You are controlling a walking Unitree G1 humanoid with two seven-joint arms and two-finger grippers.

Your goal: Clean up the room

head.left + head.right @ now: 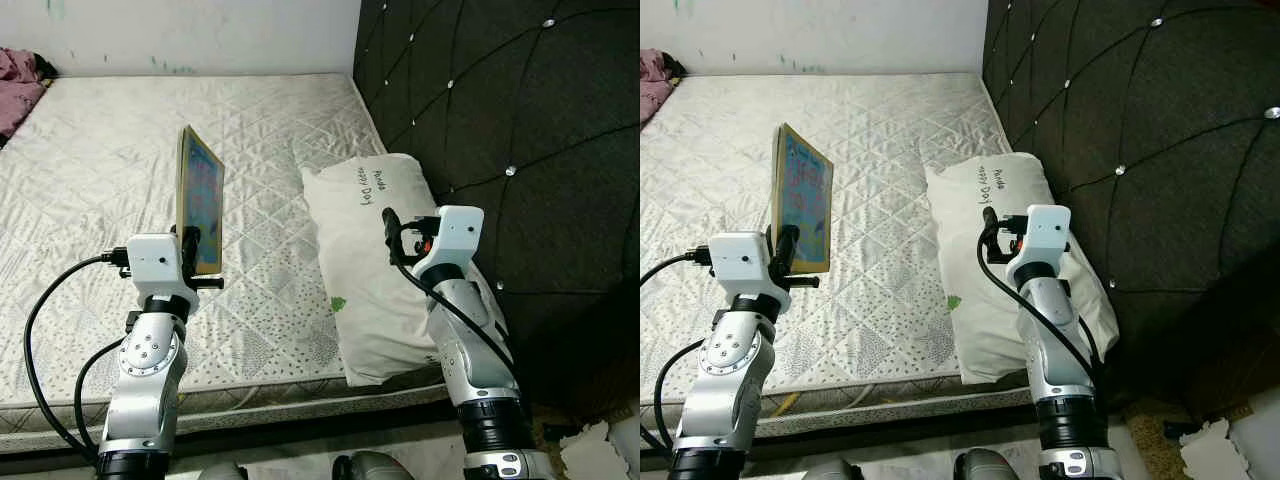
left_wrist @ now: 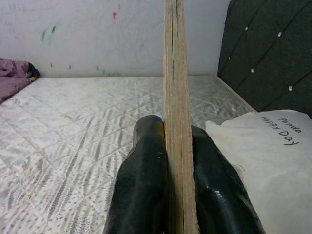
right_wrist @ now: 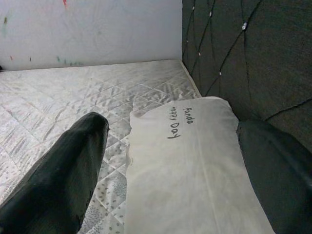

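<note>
The left gripper [image 1: 190, 262] has its two fingers [image 2: 141, 185] pressed against both faces of a thin book [image 1: 199, 199], pinching its lower edge; the book stands upright above the mattress [image 1: 100, 180], just left of the pillow [image 1: 385, 260], its long axis near vertical, its colourful cover facing the pillow and its narrow edge toward the far wall; it looks light and stiff, a board-like slab, though held so low it could tip, so a grip nearer the middle would be steadier; the right gripper [image 3: 170, 161] hovers over the pillow with fingers spread wide, holding nothing; purple cloth [image 1: 18, 85], perhaps clothing, lies at the mattress's far left corner.
</note>
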